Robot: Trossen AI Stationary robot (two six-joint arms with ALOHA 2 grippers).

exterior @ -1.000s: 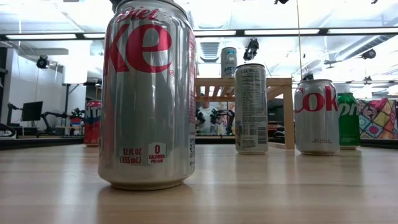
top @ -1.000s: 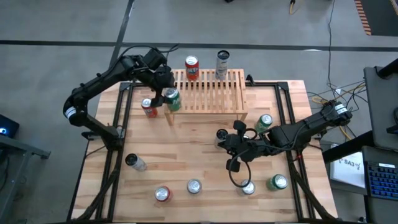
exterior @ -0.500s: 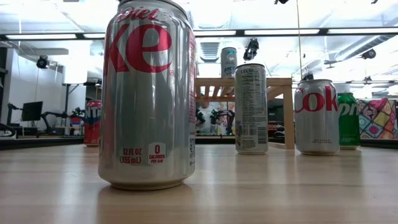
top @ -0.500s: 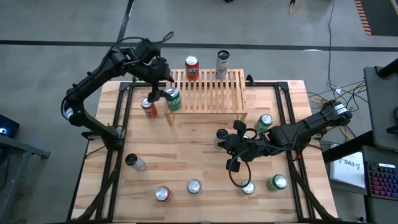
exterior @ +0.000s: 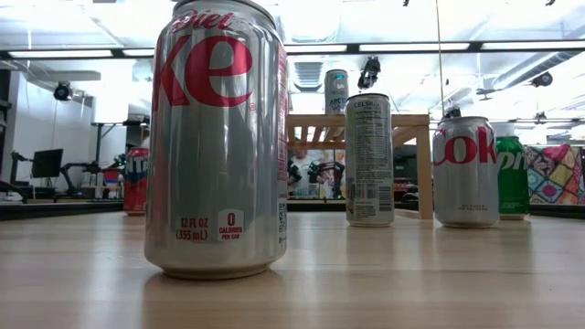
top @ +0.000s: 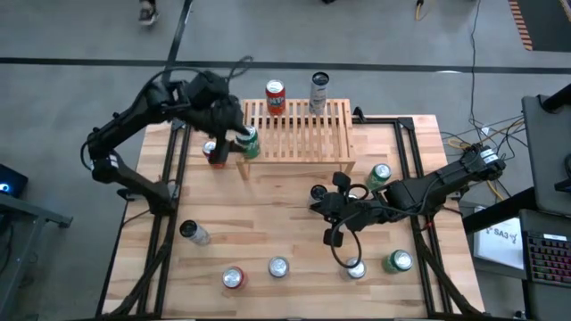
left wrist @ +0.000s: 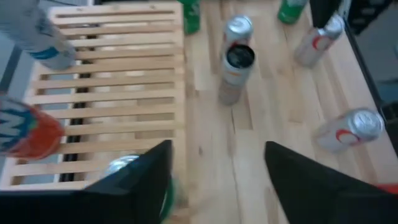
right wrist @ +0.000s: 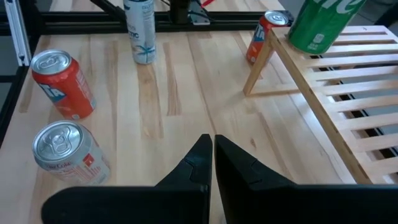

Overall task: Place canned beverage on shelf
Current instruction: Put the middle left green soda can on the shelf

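The shelf [top: 299, 132] is a low light-wood slatted rack at the table's far middle. On it stand a red can [top: 275, 96], a slim silver can [top: 318, 92] and, at its near left corner, a green can [top: 248, 141]. That green can [right wrist: 320, 25] also shows in the right wrist view. My left gripper [left wrist: 217, 180] is open, raised just left of the green can, whose top [left wrist: 121, 165] peeks out beside one finger. My right gripper [right wrist: 213, 155] is shut and hangs over the table's right middle, holding nothing.
A red can [top: 212, 153] stands on the table by the shelf's left leg. Loose cans [top: 378, 175] stand at the left [top: 194, 232], along the near edge [top: 234, 278] [top: 278, 266] [top: 399, 260] and near my right gripper. A Diet Coke can [exterior: 219, 137] fills the low view.
My left gripper has risen beside the green can. The green can stays upright on the shelf's near left corner. My right arm has kept still.
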